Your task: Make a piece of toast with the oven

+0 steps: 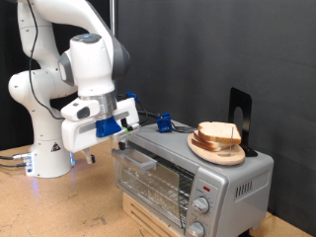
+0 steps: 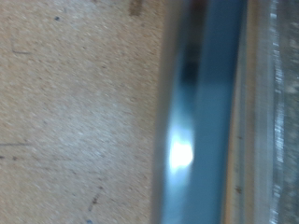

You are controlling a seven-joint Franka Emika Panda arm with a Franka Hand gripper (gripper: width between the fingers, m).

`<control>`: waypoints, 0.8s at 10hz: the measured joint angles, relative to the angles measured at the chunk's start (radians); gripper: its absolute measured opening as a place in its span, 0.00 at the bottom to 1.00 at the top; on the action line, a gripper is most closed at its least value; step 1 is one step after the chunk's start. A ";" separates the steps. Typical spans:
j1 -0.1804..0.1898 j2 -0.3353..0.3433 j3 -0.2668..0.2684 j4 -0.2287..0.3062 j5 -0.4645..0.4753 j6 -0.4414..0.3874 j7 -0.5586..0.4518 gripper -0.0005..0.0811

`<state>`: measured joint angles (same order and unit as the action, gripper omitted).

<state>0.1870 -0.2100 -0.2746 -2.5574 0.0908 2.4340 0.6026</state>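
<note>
The silver-grey oven stands on a wooden surface at the exterior view's lower right, and its glass door looks partly open. The slices of toast lie on a round wooden plate on top of the oven. My gripper hangs at the oven's upper corner nearest the arm, close to the top edge of the door, apart from the toast. Nothing shows between its fingers. The wrist view is blurred and shows only a shiny metal edge of the oven against a speckled beige surface; the fingers are not visible there.
A black stand rises behind the plate. A small blue object sits on the oven's top. The oven's knobs and red light face the front. The robot base stands at the exterior view's left.
</note>
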 joint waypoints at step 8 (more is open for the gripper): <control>-0.079 0.071 -0.015 0.008 -0.019 0.058 0.012 1.00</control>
<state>0.1082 -0.1386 -0.2899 -2.5495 0.0721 2.4921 0.6150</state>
